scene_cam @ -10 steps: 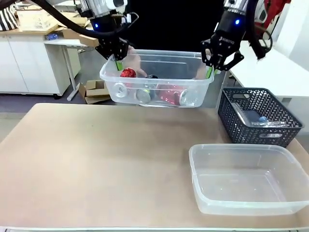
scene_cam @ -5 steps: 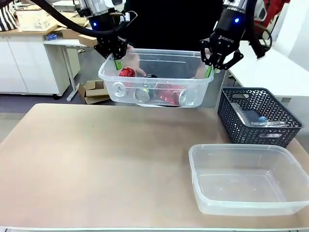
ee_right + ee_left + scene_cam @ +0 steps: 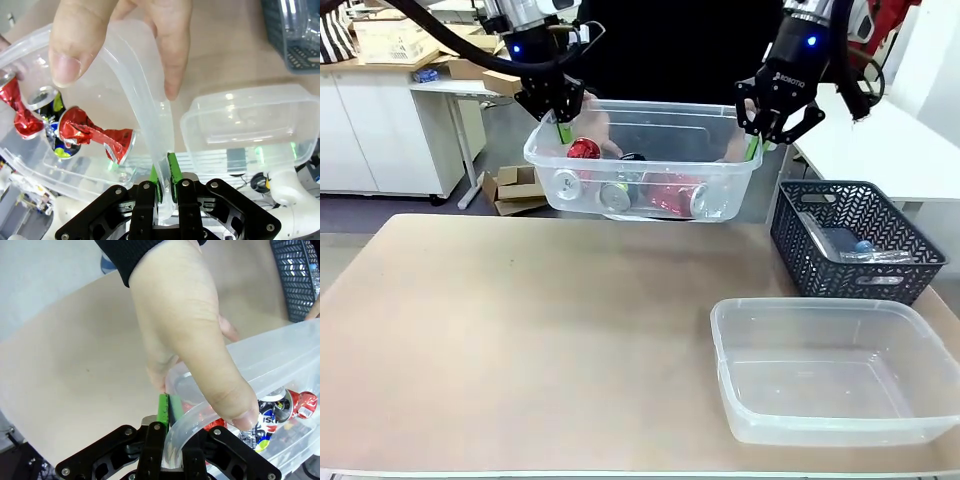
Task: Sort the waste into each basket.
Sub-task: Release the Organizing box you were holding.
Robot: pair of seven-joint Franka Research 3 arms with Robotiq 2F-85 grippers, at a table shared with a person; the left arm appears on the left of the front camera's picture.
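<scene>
The left tool (image 3: pixel 560 128) is clamped on the rim at one end of a clear tub (image 3: pixel 685 167). In the left wrist view its green pads (image 3: pixel 163 409) pinch the curved corner of the rim between them. A person's hand (image 3: pixel 190 330) grips the same corner just past the pads, thumb pressed on the rim and fingers below it.

The right tool (image 3: pixel 755 146) is closed on the rim at the tub's other end. The right wrist view shows the thin plastic wall running down between that tool's (image 3: pixel 162 176) two green pads. Another hand (image 3: pixel 170 40) holds the rim just beyond them, thumb on one side and fingers on the other.

The clear tub hangs between the two tools above the far edge of the counter (image 3: pixel 520 330), roughly level. Dented cans (image 3: pixel 670 192) lie on its floor. Several are red and one is dark with blue print (image 3: pixel 267 416). A crushed red can (image 3: pixel 95 137) lies on its side near the right tool's end.

An empty clear tub (image 3: pixel 820 306) sits on the near right part of the counter, well apart from the held one. A dark grey lattice basket (image 3: pixel 820 262) stands just behind it at the right edge, with a clear plastic bottle (image 3: pixel 865 252) lying inside.
</scene>
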